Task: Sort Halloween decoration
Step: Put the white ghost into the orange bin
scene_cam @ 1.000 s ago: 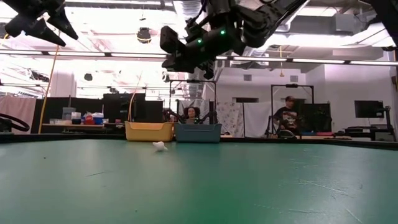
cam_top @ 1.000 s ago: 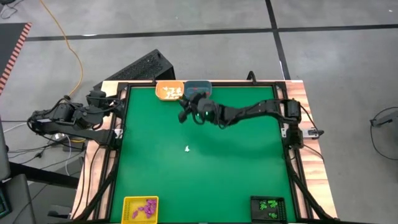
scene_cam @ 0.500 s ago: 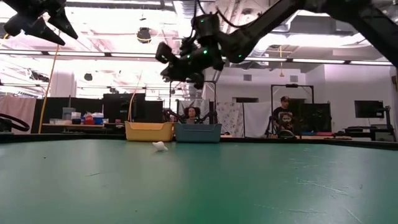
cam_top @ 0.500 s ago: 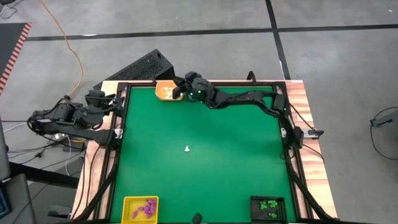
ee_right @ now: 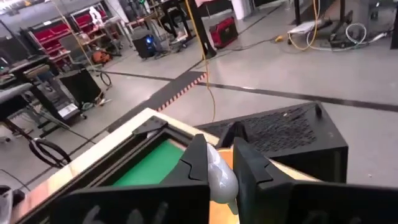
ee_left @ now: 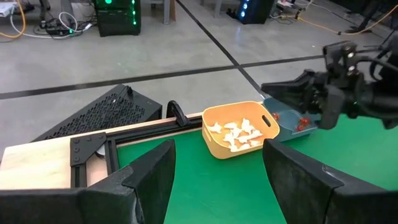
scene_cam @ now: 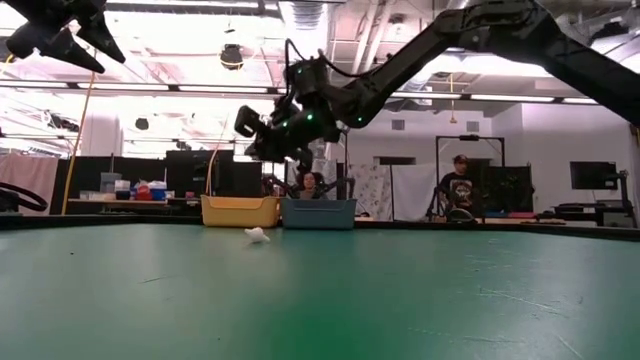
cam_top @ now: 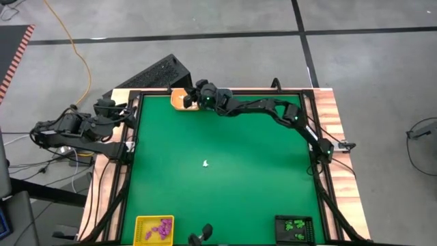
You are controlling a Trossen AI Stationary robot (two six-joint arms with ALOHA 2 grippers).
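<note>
Right gripper [cam_top: 193,98]: over the orange tray [ee_left: 240,129] at the desk's [cam_top: 225,178] far edge, jaws pinched on a white trinket [ee_right: 219,175] | Left gripper [ee_left: 217,171]: parked off the desk's left edge, jaws wide apart, empty | Loose white piece [cam_top: 205,163]: mid-desk | Purple pieces [cam_top: 160,229]: yellow tray [cam_top: 139,231] | Green pieces [cam_top: 294,225]: black tray [cam_top: 311,232].

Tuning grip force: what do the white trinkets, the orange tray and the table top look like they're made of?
White trinket, pinched in the right gripper: likely hard plastic, smooth with a soft sheen. More lie in the orange tray.
Orange tray: looks like moulded plastic; even matte colour, rounded corners, thin wall with a handle cutout.
Table top: flat green surface, matte, possibly a mat or felt; can't tell which.
</note>
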